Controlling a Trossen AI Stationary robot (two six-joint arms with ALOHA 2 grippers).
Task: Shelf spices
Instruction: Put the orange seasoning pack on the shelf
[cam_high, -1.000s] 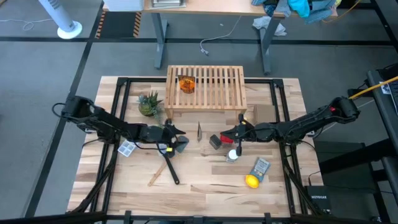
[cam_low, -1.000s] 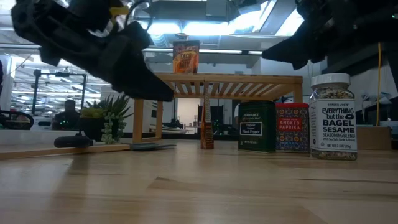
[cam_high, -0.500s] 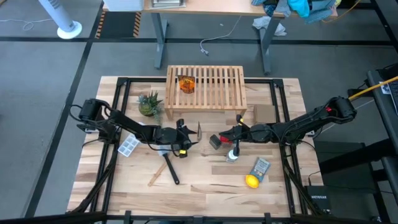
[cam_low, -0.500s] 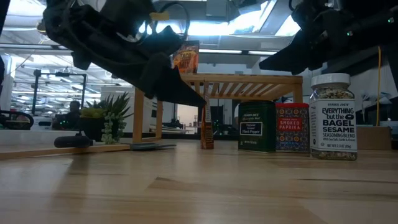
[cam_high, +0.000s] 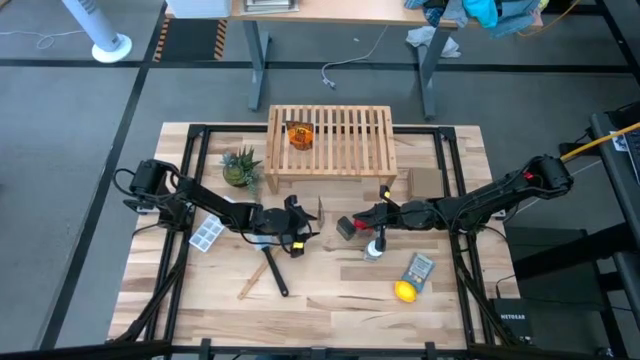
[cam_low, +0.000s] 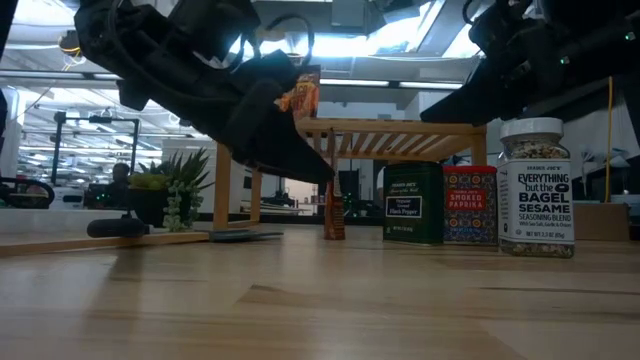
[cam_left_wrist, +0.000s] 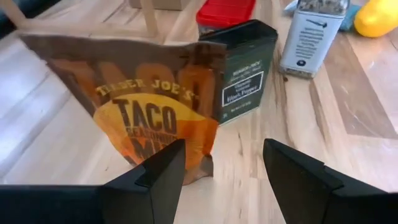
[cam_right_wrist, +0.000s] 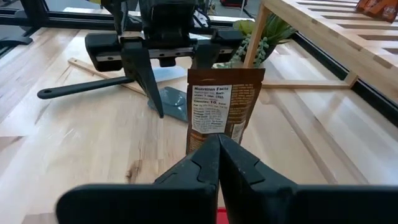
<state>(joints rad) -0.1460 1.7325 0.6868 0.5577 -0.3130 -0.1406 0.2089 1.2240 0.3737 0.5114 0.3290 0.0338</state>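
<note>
1 packet (cam_left_wrist: 146, 118) stands upright just ahead of the left gripper (cam_left_wrist: 224, 165), whose fingers gape empty. Right gripper (cam_right_wrist: 217, 163), farther back, is closed on nothing.

A small potted succulent (cam_high: 239, 167) is sitting on the plank table (cam_high: 330, 300) at centre left of the high view. Below it, a clear ice cube tray (cam_high: 207, 235) is lying flat, and a dark spatula (cam_high: 274, 271) is crossing a wooden stick (cam_high: 250, 283) lower down. At lower right, a yellow lemon (cam_high: 404, 292) is resting just beside a grey-blue packet (cam_high: 419, 268). A white fan base (cam_high: 110, 47) is standing on the floor at upper left.
</note>
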